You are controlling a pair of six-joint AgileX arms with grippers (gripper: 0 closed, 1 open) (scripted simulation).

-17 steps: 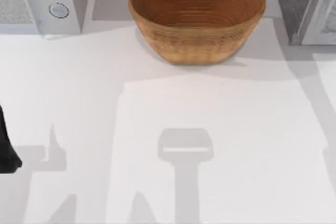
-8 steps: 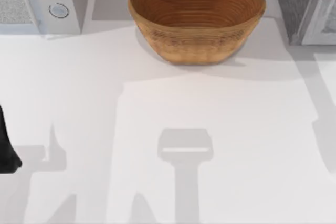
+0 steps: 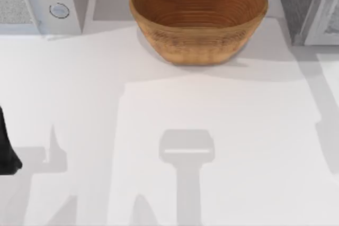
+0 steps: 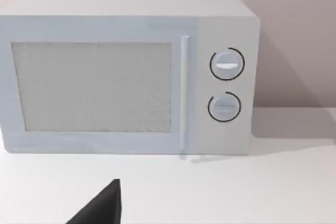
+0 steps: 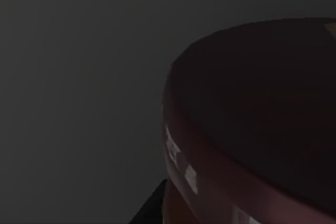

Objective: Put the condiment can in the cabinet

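The cabinet point(image 3: 294, 3) stands at the table's back right corner, with a dark grey side and a lighter front panel point(image 3: 327, 15). The condiment can shows close up in the right wrist view. My left arm is parked at the table's left edge, where a dark part of it point(image 3: 5, 152) shows in the top view. One black fingertip point(image 4: 101, 209) of it pokes into the left wrist view, in front of the microwave. The right wrist view is dark.
A large woven bowl point(image 3: 198, 17) sits at the back middle of the table. A white microwave point(image 3: 39, 1) with two round dials point(image 4: 226, 65) stands at the back left. Grey arm shadows lie across the white tabletop point(image 3: 159, 104).
The grey shadow along the table's right edge has shifted slightly. The bowl, the microwave and the left arm have not moved.
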